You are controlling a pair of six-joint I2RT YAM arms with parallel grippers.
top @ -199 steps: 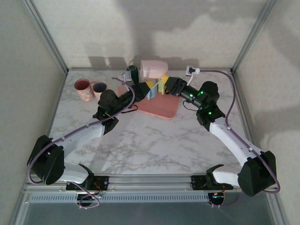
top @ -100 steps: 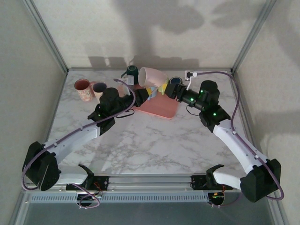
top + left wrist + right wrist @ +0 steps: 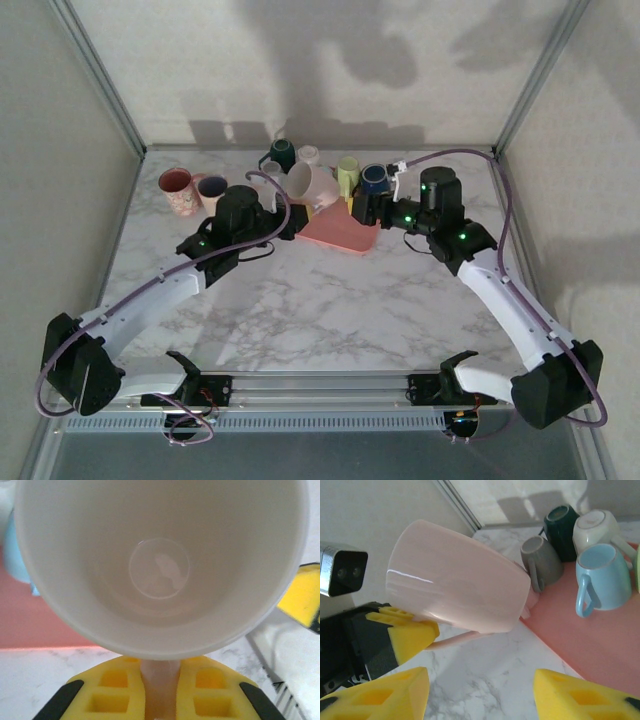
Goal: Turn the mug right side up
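A pale pink mug (image 3: 312,185) hangs in the air over the left edge of the pink mat (image 3: 340,232). It lies on its side, mouth toward my left wrist and base toward the right. My left gripper (image 3: 293,208) is shut on its handle; in the left wrist view the handle runs between the yellow fingers (image 3: 105,695) of the gripper (image 3: 160,692), under the mug's open mouth (image 3: 160,570). My right gripper (image 3: 358,208) stands open just right of the mug and apart from it. In the right wrist view the mug (image 3: 460,580) floats above that open gripper (image 3: 480,697).
On the mat's (image 3: 600,645) far side are a grey mug (image 3: 540,560), a dark green mug (image 3: 562,525), a cream mug (image 3: 597,530) and a light blue mug (image 3: 600,577). Two pink mugs (image 3: 176,190) stand at the far left. Bare marble lies in front of the mat.
The right gripper has opened and moved down, staying just right of the mug. The left gripper has carried the mug down and toward me, turning it, still on its side.
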